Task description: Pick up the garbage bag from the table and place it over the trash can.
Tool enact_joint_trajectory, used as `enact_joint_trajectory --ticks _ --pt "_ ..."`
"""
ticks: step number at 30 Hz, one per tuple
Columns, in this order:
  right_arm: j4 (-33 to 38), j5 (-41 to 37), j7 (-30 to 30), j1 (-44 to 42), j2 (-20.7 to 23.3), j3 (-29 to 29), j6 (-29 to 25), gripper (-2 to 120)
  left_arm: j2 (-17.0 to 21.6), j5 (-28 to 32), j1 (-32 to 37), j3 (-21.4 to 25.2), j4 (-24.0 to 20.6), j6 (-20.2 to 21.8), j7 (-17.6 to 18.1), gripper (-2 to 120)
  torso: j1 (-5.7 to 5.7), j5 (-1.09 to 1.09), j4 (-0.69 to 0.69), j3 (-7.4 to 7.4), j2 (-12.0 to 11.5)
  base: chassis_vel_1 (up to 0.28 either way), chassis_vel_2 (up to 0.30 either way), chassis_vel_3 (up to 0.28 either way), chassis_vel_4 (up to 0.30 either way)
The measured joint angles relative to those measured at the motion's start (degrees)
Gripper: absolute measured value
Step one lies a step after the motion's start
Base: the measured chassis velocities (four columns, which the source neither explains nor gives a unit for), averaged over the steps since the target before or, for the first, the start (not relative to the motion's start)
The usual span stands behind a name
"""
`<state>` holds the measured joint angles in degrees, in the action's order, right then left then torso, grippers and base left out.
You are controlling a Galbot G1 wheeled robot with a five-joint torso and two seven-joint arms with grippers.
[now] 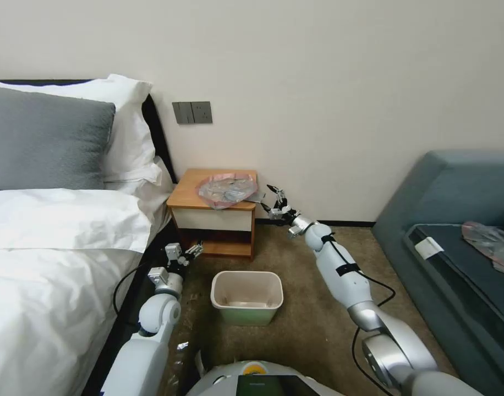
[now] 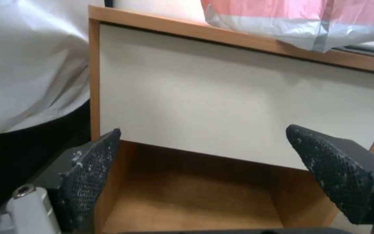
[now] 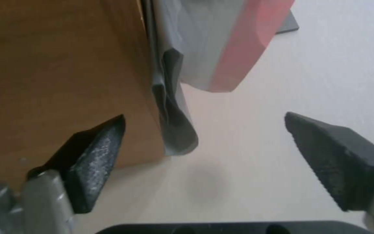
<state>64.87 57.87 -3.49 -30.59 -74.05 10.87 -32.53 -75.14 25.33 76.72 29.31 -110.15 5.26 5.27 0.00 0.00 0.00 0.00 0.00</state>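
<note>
Head view: right gripper (image 1: 273,199), fingers apart, sits beside the surface (image 1: 189,190) edge, seemingly just short of the garbage bag (image 1: 226,190); left gripper (image 1: 187,254) parked low, fingers spread.

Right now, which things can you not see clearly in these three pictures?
- Head view: the near part of the inside bottom of the trash can, hidden behind its near wall.
- Head view: the table shelf's left part, hidden by the open left gripper.
- Right wrist view: most of the garbage bag, cut off by the picture edge beyond the open right gripper.
- Left wrist view: the tabletop, seen edge-on from below.
</note>
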Motion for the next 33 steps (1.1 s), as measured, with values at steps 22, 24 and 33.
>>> enact_joint_trajectory --ticks 22,24,33 --pt "-0.06 -0.84 0.48 1.04 -0.73 -2.44 2.03 12 -0.07 0.01 -0.42 -0.19 0.90 -0.94 0.77 98 0.00 0.00 -0.01 0.00 0.00 0.000 0.000 0.000 0.000" --pt "0.10 -0.89 0.65 0.88 -1.09 -2.48 2.19 3 -0.07 0.01 -0.47 -0.29 0.88 -0.97 0.94 98 0.00 0.00 0.01 0.00 0.00 0.000 0.000 0.000 0.000" --pt "1.63 -1.89 0.95 0.49 -0.37 -2.78 2.85 0 0.21 0.16 -0.39 0.43 -0.18 -0.94 1.13 98 0.00 0.00 0.01 0.00 0.01 0.000 0.000 0.000 0.000"
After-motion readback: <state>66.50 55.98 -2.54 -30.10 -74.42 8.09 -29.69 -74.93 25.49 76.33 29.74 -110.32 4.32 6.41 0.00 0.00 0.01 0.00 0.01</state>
